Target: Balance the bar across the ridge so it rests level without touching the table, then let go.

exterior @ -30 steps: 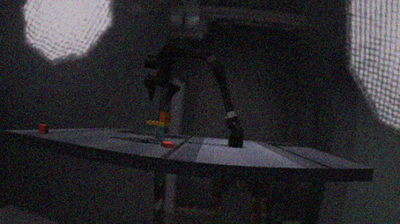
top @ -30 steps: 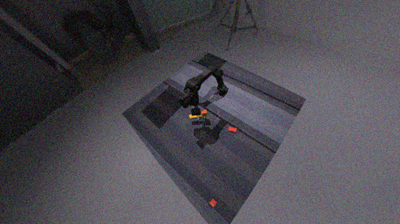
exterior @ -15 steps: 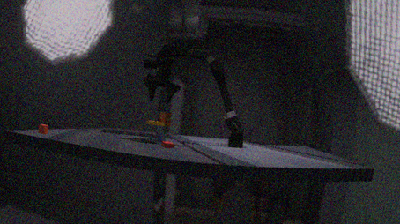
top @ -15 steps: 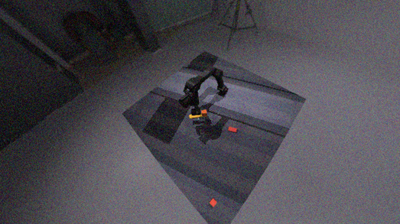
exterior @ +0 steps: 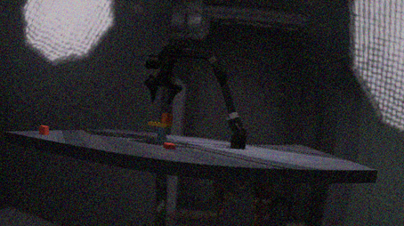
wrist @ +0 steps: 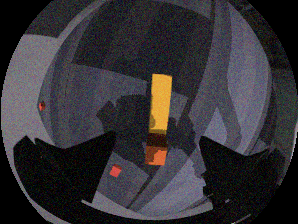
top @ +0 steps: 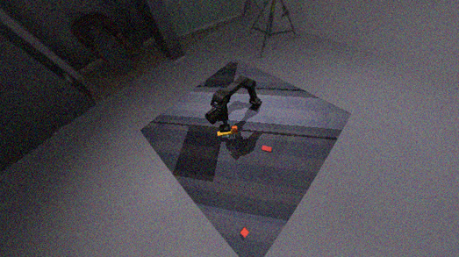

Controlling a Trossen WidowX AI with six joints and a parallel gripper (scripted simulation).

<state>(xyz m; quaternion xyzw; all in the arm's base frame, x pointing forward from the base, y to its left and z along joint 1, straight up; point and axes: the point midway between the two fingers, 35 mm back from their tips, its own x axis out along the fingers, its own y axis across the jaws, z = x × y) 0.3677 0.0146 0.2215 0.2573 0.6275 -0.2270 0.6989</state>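
The yellow bar (top: 223, 133) (exterior: 156, 123) (wrist: 161, 102) has an orange block (top: 234, 128) (exterior: 167, 118) (wrist: 156, 155) at one end. It lies across the blue-grey ridge (exterior: 161, 134), which holds it above the table (top: 259, 187) (exterior: 113, 150). In the exterior view it looks about parallel to the table top, with both ends clear of it. The ridge is mostly hidden under the bar in the wrist view. My gripper (exterior: 162, 98) (wrist: 159, 139) is open and empty above the bar, its fingers wide apart on either side and not touching it.
A red block (top: 266, 148) (exterior: 169, 145) (wrist: 115, 171) lies on the table near the ridge. Another red block (top: 245, 232) (exterior: 44, 130) (wrist: 42, 106) sits near the table's far corner from the arm base. The arm's shadow falls around the ridge.
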